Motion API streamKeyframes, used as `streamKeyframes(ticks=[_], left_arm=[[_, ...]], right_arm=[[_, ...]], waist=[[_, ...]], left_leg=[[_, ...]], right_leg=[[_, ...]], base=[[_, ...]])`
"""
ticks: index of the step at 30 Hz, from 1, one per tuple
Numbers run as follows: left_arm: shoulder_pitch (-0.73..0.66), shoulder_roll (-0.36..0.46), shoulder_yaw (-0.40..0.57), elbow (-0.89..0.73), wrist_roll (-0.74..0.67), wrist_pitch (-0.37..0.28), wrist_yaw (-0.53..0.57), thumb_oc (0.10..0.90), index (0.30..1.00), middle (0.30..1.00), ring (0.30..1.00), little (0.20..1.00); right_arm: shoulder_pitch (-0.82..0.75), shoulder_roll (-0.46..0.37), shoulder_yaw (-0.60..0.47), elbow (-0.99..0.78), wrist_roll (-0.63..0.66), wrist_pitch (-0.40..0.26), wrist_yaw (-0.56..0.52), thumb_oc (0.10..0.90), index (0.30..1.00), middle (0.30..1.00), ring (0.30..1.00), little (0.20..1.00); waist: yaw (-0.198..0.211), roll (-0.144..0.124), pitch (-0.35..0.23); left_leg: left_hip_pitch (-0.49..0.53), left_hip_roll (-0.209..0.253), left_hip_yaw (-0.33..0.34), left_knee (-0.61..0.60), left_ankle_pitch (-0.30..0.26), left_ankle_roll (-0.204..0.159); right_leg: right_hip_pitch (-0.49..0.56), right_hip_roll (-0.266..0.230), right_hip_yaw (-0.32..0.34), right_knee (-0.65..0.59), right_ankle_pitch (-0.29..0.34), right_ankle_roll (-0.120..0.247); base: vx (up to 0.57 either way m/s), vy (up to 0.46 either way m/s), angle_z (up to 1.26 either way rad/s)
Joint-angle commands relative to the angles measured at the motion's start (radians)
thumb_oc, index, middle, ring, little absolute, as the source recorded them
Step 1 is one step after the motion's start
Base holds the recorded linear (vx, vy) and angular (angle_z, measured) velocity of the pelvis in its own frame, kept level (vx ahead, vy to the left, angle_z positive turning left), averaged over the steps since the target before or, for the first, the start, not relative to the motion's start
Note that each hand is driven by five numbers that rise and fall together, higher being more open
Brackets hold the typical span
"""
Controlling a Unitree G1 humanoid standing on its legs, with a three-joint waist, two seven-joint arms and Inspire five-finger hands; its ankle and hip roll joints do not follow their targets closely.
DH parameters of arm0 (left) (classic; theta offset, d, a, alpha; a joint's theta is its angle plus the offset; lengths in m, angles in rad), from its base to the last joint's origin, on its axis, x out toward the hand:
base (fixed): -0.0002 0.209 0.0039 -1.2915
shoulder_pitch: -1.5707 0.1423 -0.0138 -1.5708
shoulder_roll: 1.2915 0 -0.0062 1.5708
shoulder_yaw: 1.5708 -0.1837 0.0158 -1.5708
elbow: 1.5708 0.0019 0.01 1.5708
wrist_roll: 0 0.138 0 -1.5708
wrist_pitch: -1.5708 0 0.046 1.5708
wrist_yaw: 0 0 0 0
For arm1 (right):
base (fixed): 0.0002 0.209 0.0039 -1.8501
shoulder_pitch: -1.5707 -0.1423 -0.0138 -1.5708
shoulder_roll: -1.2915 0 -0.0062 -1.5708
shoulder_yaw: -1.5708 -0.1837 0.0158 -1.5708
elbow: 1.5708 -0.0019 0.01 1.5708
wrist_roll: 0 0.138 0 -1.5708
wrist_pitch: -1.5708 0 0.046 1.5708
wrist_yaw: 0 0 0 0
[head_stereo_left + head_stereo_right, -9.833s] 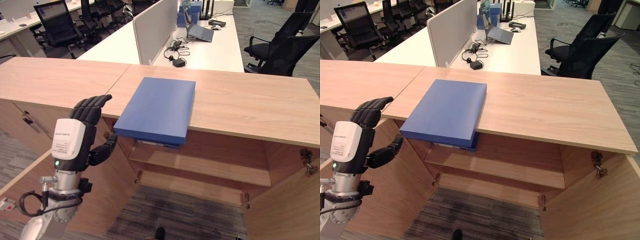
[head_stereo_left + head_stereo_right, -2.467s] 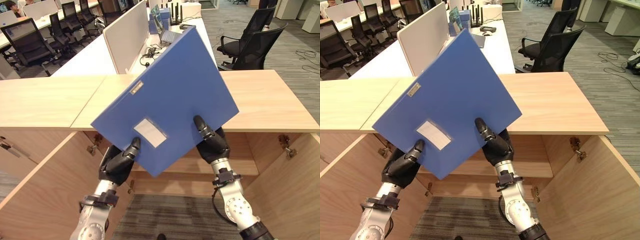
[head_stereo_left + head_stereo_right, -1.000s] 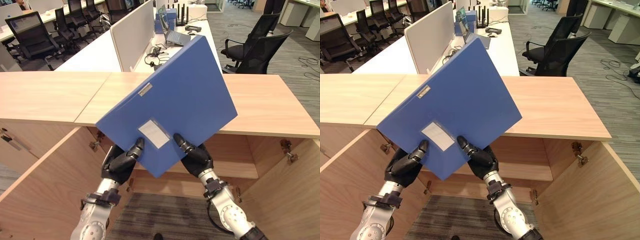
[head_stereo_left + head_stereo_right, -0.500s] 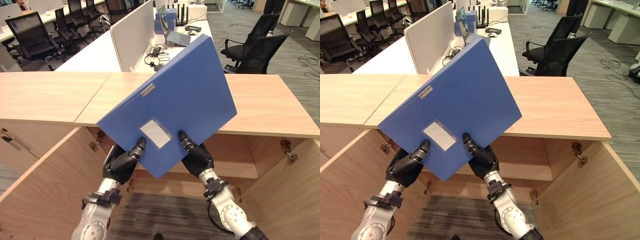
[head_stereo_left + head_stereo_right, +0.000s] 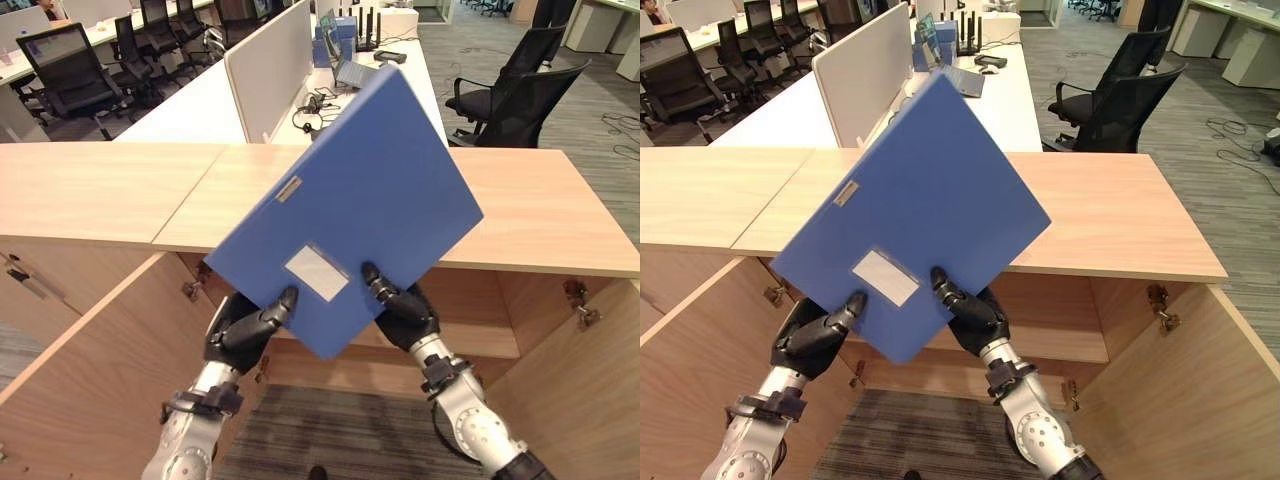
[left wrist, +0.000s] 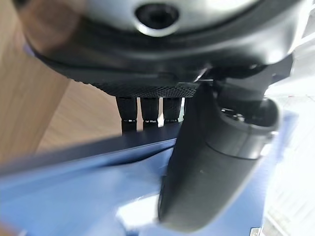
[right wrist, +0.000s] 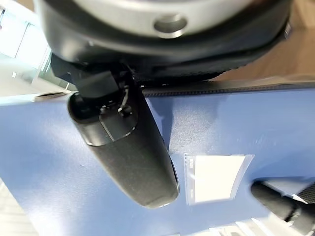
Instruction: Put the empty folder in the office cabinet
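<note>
Office with desks behind; folder point(image 5: 350, 200) was off the cabinet point(image 5: 560, 215) top, tilted in the air above its open front, left hand point(image 5: 240, 330) and right hand point(image 5: 405, 312) each pinching its near edge, thumbs on top; shelving still left.
</note>
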Motion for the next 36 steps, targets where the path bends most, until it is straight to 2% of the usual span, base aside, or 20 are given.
streamKeyframes(ticks=[1, 3, 5, 6, 7, 10, 12, 15, 17, 20, 21, 22, 24, 25, 28, 29, 32, 33, 35, 36], left_arm=[[-0.063, -0.002, 0.168, 0.136, 0.092, -0.14, 0.033, 0.8, 0.9, 0.9, 0.9, 0.9], [-0.054, -0.013, 0.198, 0.243, 0.156, -0.15, 0.07, 0.8, 0.9, 0.9, 0.9, 0.9], [-0.041, -0.033, 0.199, 0.472, 0.278, -0.137, 0.113, 0.8, 0.9, 0.9, 0.9, 0.9], [-0.042, -0.033, 0.198, 0.473, 0.278, -0.138, 0.113, 0.8, 0.9, 0.9, 0.9, 0.9], [-0.046, -0.035, 0.17, 0.605, 0.37, -0.122, 0.114, 0.8, 0.9, 0.9, 0.9, 0.9], [-0.047, -0.041, 0.15, 0.687, 0.428, -0.11, 0.113, 0.8, 0.9, 0.9, 0.9, 0.9], [-0.063, -0.065, 0.098, 0.907, 0.584, -0.088, 0.109, 0.8, 0.9, 0.9, 0.9, 0.9], [-0.077, -0.081, 0.067, 1.004, 0.67, -0.079, 0.112, 0.8, 0.9, 0.9, 0.9, 0.9], [-0.097, -0.111, -0.018, 1.181, 0.894, -0.054, 0.125, 0.8, 0.9, 0.9, 0.9, 0.9], [-0.091, -0.123, -0.036, 1.207, 0.934, -0.052, 0.13, 0.8, 0.9, 0.9, 0.9, 0.9], [-0.092, -0.122, -0.049, 1.203, 0.936, -0.055, 0.128, 0.8, 0.9, 0.9, 0.9, 0.9], [-0.092, -0.122, -0.048, 1.203, 0.935, -0.055, 0.128, 0.8, 0.9, 0.9, 0.9, 0.9], [-0.102, -0.123, -0.048, 1.209, 0.911, -0.054, 0.133, 0.8, 0.9, 0.9, 0.9, 0.9], [-0.102, -0.123, -0.047, 1.21, 0.911, -0.054, 0.133, 0.8, 0.9, 0.9, 0.9, 0.9], [-0.127, -0.115, -0.058, 1.212, 0.88, -0.056, 0.146, 0.8, 0.9, 0.9, 0.9, 0.9], [-0.127, -0.115, -0.058, 1.213, 0.88, -0.056, 0.146, 0.8, 0.9, 0.9, 0.9, 0.9], [-0.151, -0.106, -0.08, 1.192, 0.864, -0.066, 0.163, 0.8, 0.9, 0.9, 0.9, 0.9], [-0.159, -0.107, -0.1, 1.183, 0.854, -0.061, 0.166, 0.8, 0.9, 0.9, 0.9, 0.9], [-0.161, -0.107, -0.109, 1.183, 0.845, -0.057, 0.169, 0.8, 0.9, 0.9, 0.9, 0.9], [-0.171, -0.107, -0.138, 1.175, 0.827, -0.053, 0.179, 0.8, 0.9, 0.9, 0.9, 0.9]], right_arm=[[-0.074, -0.02, -0.13, -0.239, -0.111, -0.045, 0.121, 0.4, 0.3, 0.3, 0.3, 0.3], [-0.071, -0.043, -0.155, -0.26, -0.139, -0.04, 0.136, 0.4, 0.3, 0.3, 0.3, 0.3], [-0.072, -0.106, -0.181, -0.3, -0.226, -0.025, 0.159, 0.4, 0.3, 0.3, 0.3, 0.3], [-0.072, -0.106, -0.181, -0.301, -0.226, -0.025, 0.159, 0.4, 0.3, 0.3, 0.3, 0.3], [-0.078, -0.143, -0.199, -0.311, -0.292, -0.023, 0.166, 0.4, 0.3, 0.3, 0.3, 0.3], [-0.082, -0.162, -0.201, -0.308, -0.326, -0.018, 0.172, 0.4, 0.3, 0.3, 0.3, 0.3], [-0.091, -0.205, -0.199, -0.303, -0.432, -0.023, 0.18, 0.4, 0.3, 0.3, 0.3, 0.3], [-0.096, -0.23, -0.188, -0.312, -0.482, -0.027, 0.189, 0.4, 0.3, 0.3, 0.3, 0.3], [-0.119, -0.22, -0.106, -0.219, -0.581, -0.027, 0.171, 0.4, 0.3, 0.3, 0.3, 0.3], [-0.136, -0.234, -0.067, -0.184, -0.662, -0.033, 0.164, 0.4, 0.3, 0.3, 0.3, 0.3], [-0.159, -0.249, -0.029, -0.141, -0.762, -0.047, 0.144, 0.4, 0.3, 0.3, 0.3, 0.3], [-0.161, -0.248, -0.027, -0.139, -0.764, -0.049, 0.143, 0.4, 0.3, 0.3, 0.3, 0.3], [-0.192, -0.257, 0.033, -0.073, -0.901, -0.069, 0.1, 0.4, 0.3, 0.3, 0.3, 0.3], [-0.194, -0.256, 0.035, -0.07, -0.902, -0.07, 0.099, 0.4, 0.3, 0.3, 0.3, 0.3], [-0.191, -0.213, 0.092, 0.087, -0.983, -0.053, 0.077, 0.4, 0.3, 0.3, 0.3, 0.3], [-0.193, -0.211, 0.093, 0.09, -0.984, -0.055, 0.077, 0.4, 0.3, 0.3, 0.3, 0.3], [-0.159, -0.145, 0.097, 0.243, -0.944, -0.033, 0.055, 0.4, 0.3, 0.3, 0.3, 0.3], [-0.131, -0.059, 0.077, 0.377, -0.854, -0.013, 0.041, 0.4, 0.3, 0.3, 0.3, 0.3], [-0.123, -0.023, 0.069, 0.43, -0.812, -0.007, 0.031, 0.4, 0.3, 0.3, 0.3, 0.3], [-0.122, 0.056, 0.032, 0.584, -0.687, 0.006, -0.009, 0.4, 0.3, 0.3, 0.3, 0.3]], waist=[[-0.004, -0.029, -0.025], [-0.001, -0.03, -0.022], [0.005, -0.034, -0.017], [0.005, -0.034, -0.017], [0.005, -0.034, -0.015], [0.006, -0.035, -0.014], [0.008, -0.035, -0.011], [0.011, -0.036, -0.009], [0.029, -0.038, -0.008], [0.036, -0.04, -0.005], [0.047, -0.04, -0.003], [0.046, -0.04, -0.002], [0.063, -0.042, 0.004], [0.061, -0.042, 0.005], [0.085, -0.044, 0.008], [0.083, -0.045, 0.008], [0.097, -0.043, 0.012], [0.105, -0.04, 0.013], [0.108, -0.039, 0.016], [0.117, -0.034, 0.024]], left_leg=[[0.052, 0.038, -0.003, -0.002, -0.108, -0.038], [0.049, 0.039, -0.005, -0.002, -0.106, -0.038], [0.037, 0.037, -0.012, -0.002, -0.1, -0.039], [0.037, 0.037, -0.012, -0.002, -0.1, -0.039], [0.031, 0.037, -0.014, -0.002, -0.097, -0.039], [0.027, 0.036, -0.016, -0.002, -0.095, -0.039], [0.016, 0.036, -0.019, -0.002, -0.091, -0.04], [0.008, 0.036, -0.023, -0.002, -0.089, -0.041], [-0.002, 0.035, -0.032, -0.002, -0.087, -0.044], [-0.004, 0.035, -0.037, -0.002, -0.086, -0.045], [-0.007, 0.034, -0.045, -0.002, -0.084, -0.045], [-0.007, 0.034, -0.045, -0.002, -0.084, -0.045], [-0.015, 0.032, -0.061, -0.002, -0.081, -0.047], [-0.015, 0.032, -0.062, -0.002, -0.08, -0.047], [-0.025, 0.028, -0.092, -0.002, -0.075, -0.05], [-0.026, 0.028, -0.093, -0.002, -0.075, -0.05], [-0.036, 0.024, -0.116, -0.002, -0.068, -0.054], [-0.046, 0.022, -0.128, -0.002, -0.064, -0.056], [-0.049, 0.021, -0.134, -0.002, -0.061, -0.057], [-0.063, 0.015, -0.151, -0.002, -0.057, -0.058]], right_leg=[[0.018, -0.062, -0.049, 0.007, -0.063, 0.053], [0.016, -0.063, -0.052, 0.007, -0.062, 0.053], [0.01, -0.063, -0.059, 0.007, -0.06, 0.056], [0.01, -0.062, -0.059, 0.007, -0.06, 0.056], [0.005, -0.064, -0.061, 0.007, -0.059, 0.057], [0.002, -0.064, -0.063, 0.007, -0.059, 0.058], [-0.007, -0.065, -0.069, 0.007, -0.056, 0.062], [-0.013, -0.066, -0.073, 0.007, -0.056, 0.063], [-0.017, -0.065, -0.084, 0.007, -0.059, 0.061], [-0.015, -0.064, -0.091, 0.007, -0.061, 0.061], [-0.015, -0.064, -0.095, 0.007, -0.062, 0.061], [-0.015, -0.064, -0.095, 0.007, -0.062, 0.061], [-0.013, -0.062, -0.108, 0.007, -0.066, 0.06], [-0.012, -0.062, -0.109, 0.007, -0.067, 0.06], [-0.004, -0.059, -0.138, 0.007, -0.074, 0.058], [-0.003, -0.059, -0.14, 0.007, -0.075, 0.058], [0.001, -0.059, -0.164, 0.007, -0.08, 0.055], [0.002, -0.058, -0.178, 0.007, -0.083, 0.053], [0.002, -0.058, -0.184, 0.007, -0.085, 0.052], [-0.002, -0.057, -0.197, 0.007, -0.089, 0.051]], base=[[0.0, 0.0, 0.0], [0.0, 0.0, 0.0], [0.0, 0.0, 0.0], [-0.03, 0.002, 0.05], [-0.01, 0.004, 0.08], [-0.01, 0.004, 0.16], [-0.02, 0.01, 0.17], [-0.02, -0.002, 0.09], [0.0, -0.011, 0.15], [0.01, -0.005, 0.07], [0.01, -0.001, 0.09], [0.01, -0.002, 0.08], [0.0, -0.006, 0.08], [0.01, -0.008, 0.08], [0.02, -0.015, 0.19], [0.03, -0.015, 0.32], [0.02, -0.014, 0.3], [0.02, -0.008, 0.28], [0.01, -0.013, 0.27], [0.01, -0.017, 0.15]])
